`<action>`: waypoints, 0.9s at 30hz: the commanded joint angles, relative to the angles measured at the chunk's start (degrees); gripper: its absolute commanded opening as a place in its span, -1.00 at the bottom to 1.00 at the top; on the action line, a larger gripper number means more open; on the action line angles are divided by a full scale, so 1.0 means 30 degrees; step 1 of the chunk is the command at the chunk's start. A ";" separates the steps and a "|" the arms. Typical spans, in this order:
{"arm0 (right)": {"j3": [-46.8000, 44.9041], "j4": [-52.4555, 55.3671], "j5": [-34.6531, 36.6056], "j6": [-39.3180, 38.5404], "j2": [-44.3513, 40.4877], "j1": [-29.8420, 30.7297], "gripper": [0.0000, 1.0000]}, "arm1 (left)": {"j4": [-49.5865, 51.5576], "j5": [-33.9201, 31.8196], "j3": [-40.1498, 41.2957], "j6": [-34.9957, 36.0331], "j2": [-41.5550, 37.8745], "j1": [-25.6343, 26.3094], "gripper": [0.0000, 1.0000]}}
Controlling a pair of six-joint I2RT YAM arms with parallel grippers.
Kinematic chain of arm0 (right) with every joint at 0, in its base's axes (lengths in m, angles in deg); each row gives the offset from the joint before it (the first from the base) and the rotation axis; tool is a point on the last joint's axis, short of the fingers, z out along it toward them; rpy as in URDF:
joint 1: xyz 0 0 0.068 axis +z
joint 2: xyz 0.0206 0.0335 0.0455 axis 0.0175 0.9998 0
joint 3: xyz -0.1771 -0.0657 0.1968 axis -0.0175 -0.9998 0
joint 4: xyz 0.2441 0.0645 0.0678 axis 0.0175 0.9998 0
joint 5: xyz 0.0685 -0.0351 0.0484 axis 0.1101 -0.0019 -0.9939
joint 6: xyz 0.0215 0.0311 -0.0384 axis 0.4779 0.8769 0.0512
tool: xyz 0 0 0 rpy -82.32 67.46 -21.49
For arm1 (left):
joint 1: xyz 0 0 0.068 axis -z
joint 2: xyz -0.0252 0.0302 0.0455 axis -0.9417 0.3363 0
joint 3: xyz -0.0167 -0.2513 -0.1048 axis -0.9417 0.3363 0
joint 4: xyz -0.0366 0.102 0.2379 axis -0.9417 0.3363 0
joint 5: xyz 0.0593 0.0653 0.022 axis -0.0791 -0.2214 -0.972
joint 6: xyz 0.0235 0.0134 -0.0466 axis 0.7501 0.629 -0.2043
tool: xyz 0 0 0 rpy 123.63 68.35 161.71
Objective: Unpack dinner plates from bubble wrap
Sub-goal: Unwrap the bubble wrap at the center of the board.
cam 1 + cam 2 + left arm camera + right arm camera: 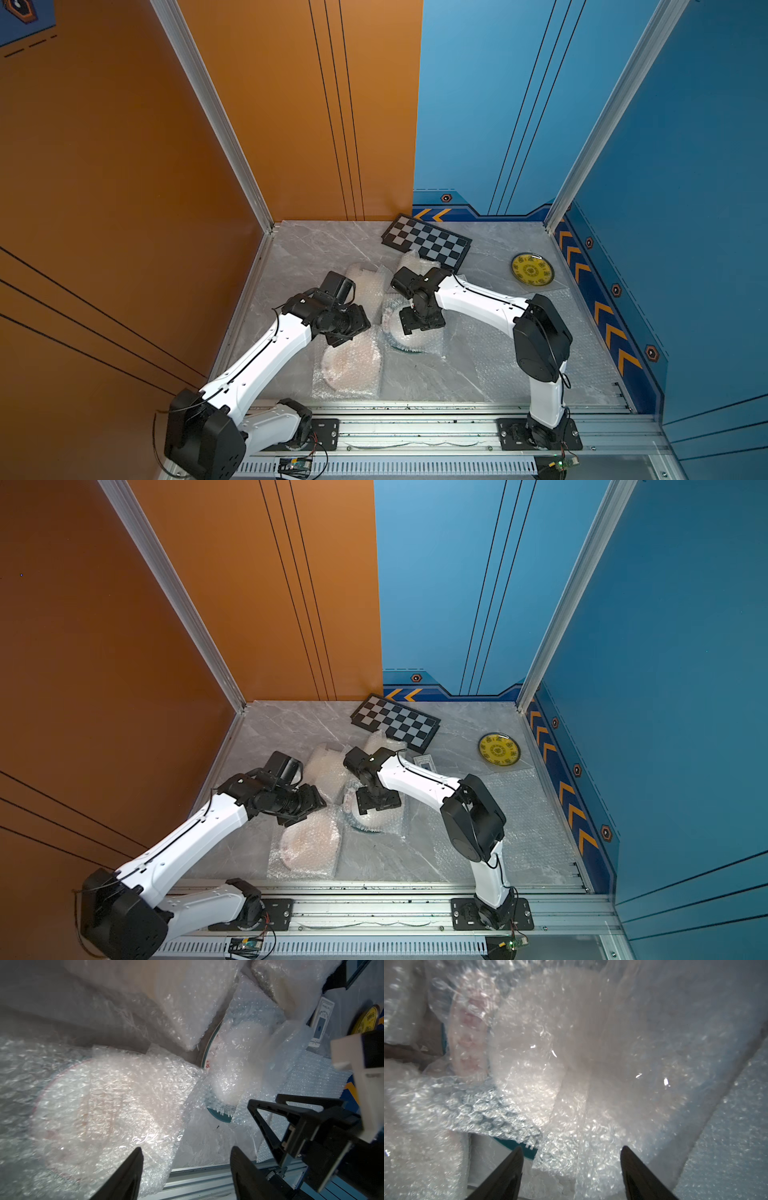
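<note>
The left gripper (187,1160) and right gripper (572,1157) are both open and empty over the plates (351,365) in bubble wrap (330,388) mid-frame, and a yellow plate (532,269) sits bare at the right.

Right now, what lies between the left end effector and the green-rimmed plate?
Only crinkled bubble wrap, in the left wrist view, between the left end effector and the exposed edge of the green-rimmed plate.

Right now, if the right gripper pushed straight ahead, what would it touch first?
Probably the bubble wrap covering the green-rimmed plate; the right gripper hangs open over it, though depth is unclear.
</note>
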 commanded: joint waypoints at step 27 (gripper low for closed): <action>-0.0114 0.0939 0.2176 0.0486 -0.0721 -0.0147 -0.30 | -0.6819 0.1138 -0.0450 -0.3177 0.5550 0.1425 0.04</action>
